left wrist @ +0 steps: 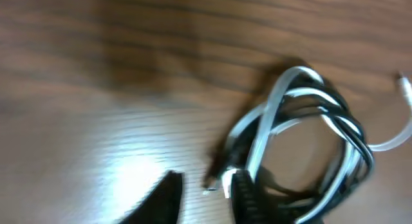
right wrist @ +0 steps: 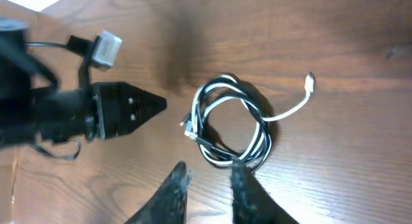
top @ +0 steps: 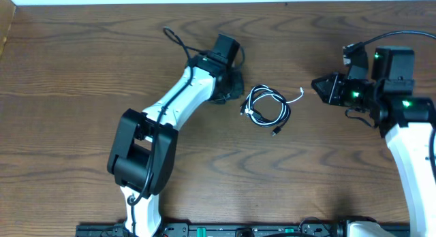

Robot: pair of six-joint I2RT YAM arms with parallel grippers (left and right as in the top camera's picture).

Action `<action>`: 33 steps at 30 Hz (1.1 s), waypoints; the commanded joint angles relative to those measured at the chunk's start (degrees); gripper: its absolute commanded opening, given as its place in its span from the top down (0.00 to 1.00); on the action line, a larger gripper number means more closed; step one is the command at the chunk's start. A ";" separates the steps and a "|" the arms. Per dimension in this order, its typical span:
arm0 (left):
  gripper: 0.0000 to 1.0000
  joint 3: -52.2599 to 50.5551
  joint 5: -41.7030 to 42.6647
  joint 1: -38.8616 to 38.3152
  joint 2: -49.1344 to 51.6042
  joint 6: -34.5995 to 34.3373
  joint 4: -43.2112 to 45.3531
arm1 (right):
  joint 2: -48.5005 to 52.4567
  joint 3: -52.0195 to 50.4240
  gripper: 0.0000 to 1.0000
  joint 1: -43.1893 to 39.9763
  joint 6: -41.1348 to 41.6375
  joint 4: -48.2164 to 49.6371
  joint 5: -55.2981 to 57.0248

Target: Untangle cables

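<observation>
The black and white cables [top: 267,106] lie coiled together in one small loop at the table's centre. The white cable's free end with its plug [top: 302,94] sticks out to the right. My left gripper [top: 238,89] sits low just left of the coil. In the left wrist view its fingers [left wrist: 248,199] stand slightly apart, with plug ends [left wrist: 217,176] just ahead of the gap and the coil [left wrist: 309,140] beyond. My right gripper [top: 317,86] hovers right of the coil. In the right wrist view this gripper [right wrist: 209,179] is open over bare wood, one fingertip [right wrist: 243,176] at the coil's [right wrist: 232,121] near edge.
The left arm [top: 177,107] crosses the table's left half diagonally. A thick black wire [top: 178,41] loops behind its wrist. The right arm [top: 409,148] stands at the right edge. The table's far edge [top: 218,3] meets a white wall.
</observation>
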 commanded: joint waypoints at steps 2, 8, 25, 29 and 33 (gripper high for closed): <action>0.57 -0.42 -0.35 -3.02 0.70 4.52 3.52 | 3.85 0.96 0.77 -0.22 0.09 -0.44 0.85; 0.55 -0.42 -5.33 -4.81 2.05 4.61 10.10 | 4.81 0.96 0.75 -0.20 -0.63 -1.16 1.11; 0.78 -0.42 -6.19 -5.03 9.92 5.42 13.05 | 4.79 0.96 0.72 -0.20 -1.25 -1.66 1.75; 0.93 -0.39 -6.14 -4.96 9.53 5.62 13.05 | 4.81 0.96 0.70 -0.20 -1.25 -1.77 1.75; 0.93 0.09 -5.70 -4.96 6.69 5.64 9.97 | 4.81 0.94 0.66 0.11 -1.99 -1.29 1.75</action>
